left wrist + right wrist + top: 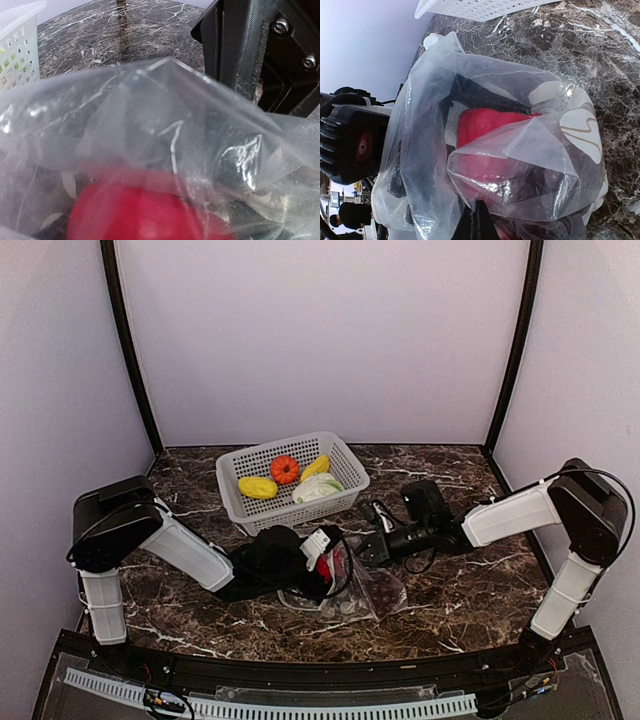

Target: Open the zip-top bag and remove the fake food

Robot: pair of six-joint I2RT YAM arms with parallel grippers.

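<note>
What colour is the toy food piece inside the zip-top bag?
The piece is red, clearest in right wrist view.

The dark, white-veined marble counter (pixel 470 590) carries a white perforated basket (pixel 270 512) toward its back and, just in front of that, the crumpled zip-top bag (pixel 372 592).

The top camera hangs high behind the robot, looking down and forward across the whole table (pixel 460 590). The left wrist camera sits right against the zip-top bag (pixel 150 120), facing the right gripper. The right wrist camera, rolled sideways, views it close from the opposite side. All three share the bag's red piece (pixel 485 125).
</note>
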